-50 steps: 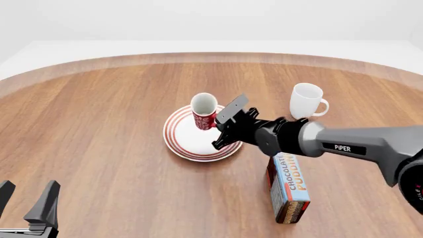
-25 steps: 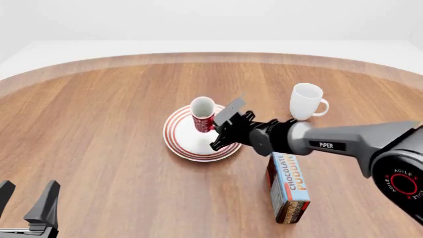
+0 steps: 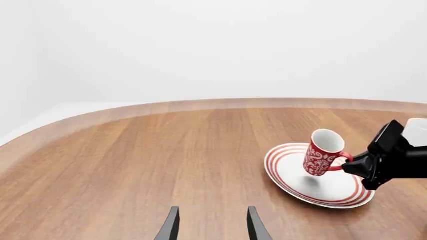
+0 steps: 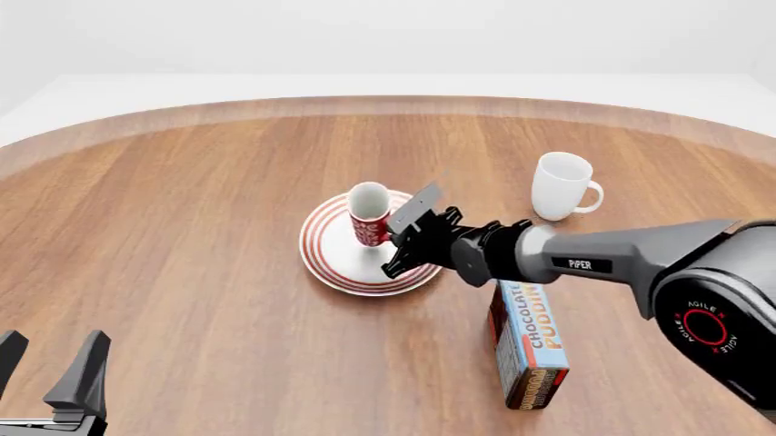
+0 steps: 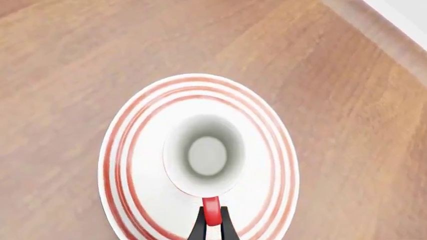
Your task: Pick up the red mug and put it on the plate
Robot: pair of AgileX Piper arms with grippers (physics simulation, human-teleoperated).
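Observation:
The red mug (image 4: 369, 216), patterned in white, hangs slightly tilted just over the middle of the red-ringed white plate (image 4: 333, 261). My right gripper (image 4: 397, 238) is shut on the mug's small handle. The right wrist view looks straight down into the mug's white inside (image 5: 207, 155), with the fingertips (image 5: 200, 229) pinching the red handle (image 5: 211, 210) over the plate (image 5: 120, 150). In the left wrist view the mug (image 3: 324, 154) casts a shadow on the plate (image 3: 333, 191) below it. My left gripper (image 4: 46, 368) is open and empty near the table's front left, far from the plate.
A plain white mug (image 4: 561, 185) stands behind and to the right of the plate. A chocolate pudding box (image 4: 530, 345) lies at the front right, under the right arm. The table's curved far edge (image 4: 388, 102) runs behind.
My right gripper has carried the red mug down and slightly left, closer to the plate's middle. The left arm has not moved.

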